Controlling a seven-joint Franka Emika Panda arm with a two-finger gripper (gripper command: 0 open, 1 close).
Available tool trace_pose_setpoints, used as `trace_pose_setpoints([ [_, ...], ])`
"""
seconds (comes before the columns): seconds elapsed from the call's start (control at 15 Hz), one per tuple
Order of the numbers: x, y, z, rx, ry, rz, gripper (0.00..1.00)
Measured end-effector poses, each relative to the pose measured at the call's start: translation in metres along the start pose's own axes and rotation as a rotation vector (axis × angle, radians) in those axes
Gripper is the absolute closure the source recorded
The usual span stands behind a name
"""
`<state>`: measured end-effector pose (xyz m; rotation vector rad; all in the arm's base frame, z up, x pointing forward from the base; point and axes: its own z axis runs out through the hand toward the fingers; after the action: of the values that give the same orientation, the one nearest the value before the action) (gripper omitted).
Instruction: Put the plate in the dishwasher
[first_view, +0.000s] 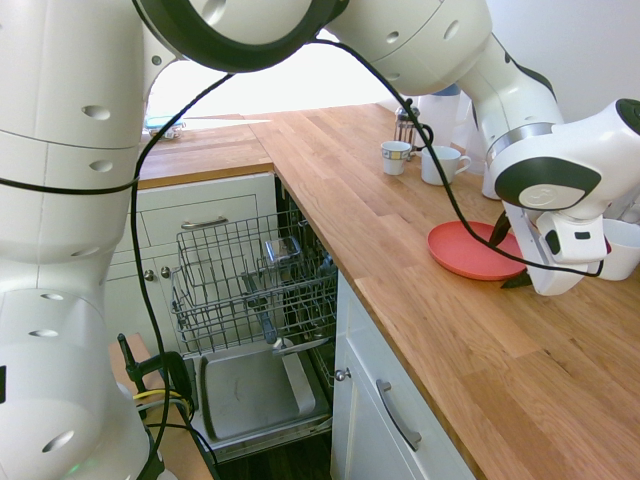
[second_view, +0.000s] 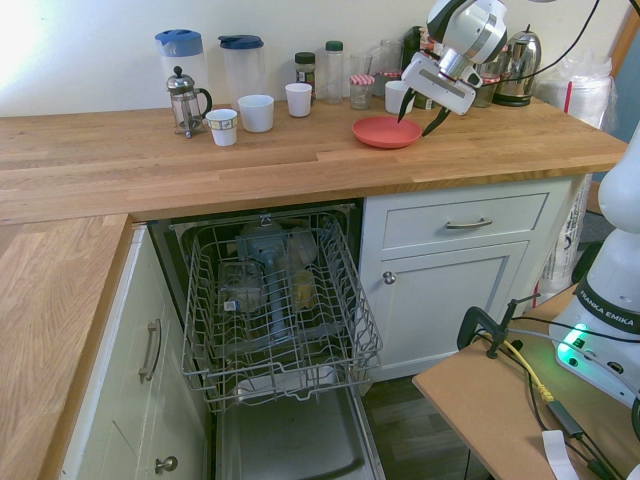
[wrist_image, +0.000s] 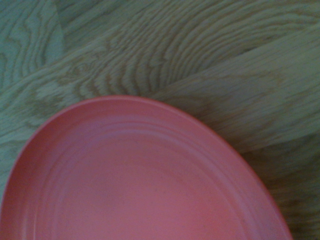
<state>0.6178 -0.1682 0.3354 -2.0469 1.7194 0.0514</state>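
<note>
The coral-pink plate lies flat on the wooden counter. My gripper hangs open well above the plate's rim, one dark finger over the plate and the other past its edge, holding nothing. The dishwasher under the counter stands open, its grey wire rack pulled out over the lowered door, with a few dishes inside. The wrist view is filled by the plate and wood grain.
Behind the plate stand white mugs, a paper cup, a French press, plastic jugs, jars and a kettle. A white bowl sits beside the gripper. White cabinet drawers flank the dishwasher.
</note>
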Motion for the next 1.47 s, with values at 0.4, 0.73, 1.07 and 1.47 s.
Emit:
trace_pose_setpoints([
  [0.4, -0.001, -0.004, 0.007, 0.007, -0.031, -0.015, 1.0],
  [0.73, 0.002, -0.003, 0.014, 0.015, -0.046, -0.032, 1.0],
  [1.07, 0.007, -0.001, 0.02, 0.032, -0.065, -0.044, 1.0],
  [1.47, 0.011, -0.003, 0.023, 0.055, -0.086, -0.072, 1.0],
])
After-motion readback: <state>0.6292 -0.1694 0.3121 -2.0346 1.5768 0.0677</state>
